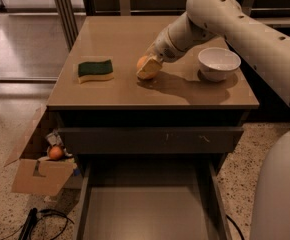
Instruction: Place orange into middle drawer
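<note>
- Looks like an office or lab test area, not a home kitchen.
- Speckled terrazzo floor [5, 134]; metal-framed glass partition [65, 14] behind the table [110, 96].
- Open cardboard box [40, 176] and loose cables [29, 223] on the floor.
- Robot hand [152, 63] over the table, at the orange [145, 70].
</note>
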`<state>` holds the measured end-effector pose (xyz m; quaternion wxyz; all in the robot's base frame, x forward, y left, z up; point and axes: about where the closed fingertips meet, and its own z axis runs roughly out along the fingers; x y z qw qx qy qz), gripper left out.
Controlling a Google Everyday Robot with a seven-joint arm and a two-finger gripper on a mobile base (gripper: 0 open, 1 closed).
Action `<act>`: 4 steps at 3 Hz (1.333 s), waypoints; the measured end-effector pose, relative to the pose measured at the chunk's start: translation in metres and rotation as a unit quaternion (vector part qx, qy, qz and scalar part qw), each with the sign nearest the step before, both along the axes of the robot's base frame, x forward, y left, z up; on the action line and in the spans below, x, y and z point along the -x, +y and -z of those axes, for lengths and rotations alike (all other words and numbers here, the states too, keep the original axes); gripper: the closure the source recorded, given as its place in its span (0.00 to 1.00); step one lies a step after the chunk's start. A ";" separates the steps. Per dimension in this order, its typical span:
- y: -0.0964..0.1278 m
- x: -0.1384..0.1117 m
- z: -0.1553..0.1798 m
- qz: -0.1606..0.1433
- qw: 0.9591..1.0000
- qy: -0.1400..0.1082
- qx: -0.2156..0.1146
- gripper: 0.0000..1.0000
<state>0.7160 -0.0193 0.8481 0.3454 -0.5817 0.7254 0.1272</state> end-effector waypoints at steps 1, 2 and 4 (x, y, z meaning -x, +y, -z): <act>-0.001 0.001 -0.001 0.000 1.000 -0.001 0.000 1.00; -0.016 0.012 -0.025 0.006 1.000 -0.019 0.002 1.00; -0.062 0.080 -0.078 0.030 0.998 -0.058 -0.016 1.00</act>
